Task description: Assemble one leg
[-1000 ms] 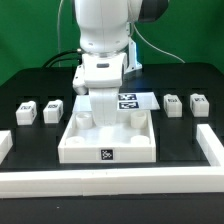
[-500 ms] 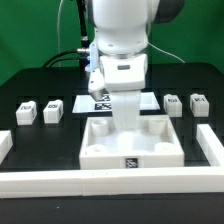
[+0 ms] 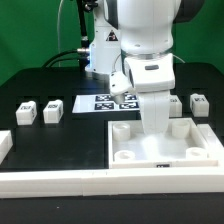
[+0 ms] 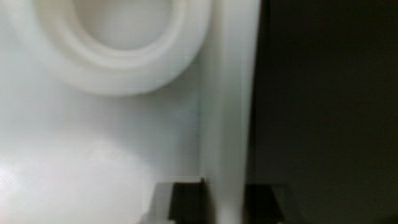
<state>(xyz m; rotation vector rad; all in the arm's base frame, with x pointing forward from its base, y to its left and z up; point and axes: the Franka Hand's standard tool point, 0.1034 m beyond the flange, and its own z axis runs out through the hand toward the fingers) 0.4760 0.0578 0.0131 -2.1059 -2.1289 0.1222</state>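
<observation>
The large white square panel [image 3: 135, 153] with corner sockets lies on the table toward the exterior view's right. My gripper [image 3: 155, 130] reaches down into it and is shut on a thin wall of the panel. In the wrist view that white wall [image 4: 228, 120] runs between my dark fingertips [image 4: 189, 205], with my gripper [image 4: 228, 205] closed on it and a round socket [image 4: 125, 40] nearby. Two legs [image 3: 26, 111] [image 3: 52, 109] stand at the left. Another leg [image 3: 198, 103] stands at the right, and the arm hides what is beside it.
The marker board [image 3: 115, 102] lies behind the panel. A white rail [image 3: 60, 181] runs along the front, with short white blocks at the left [image 3: 5, 143] and right [image 3: 213, 138] ends. The panel's right side is close to the right block.
The arm has slid the panel from the middle toward the exterior view's right, uncovering the marker board and hiding one right-hand leg.
</observation>
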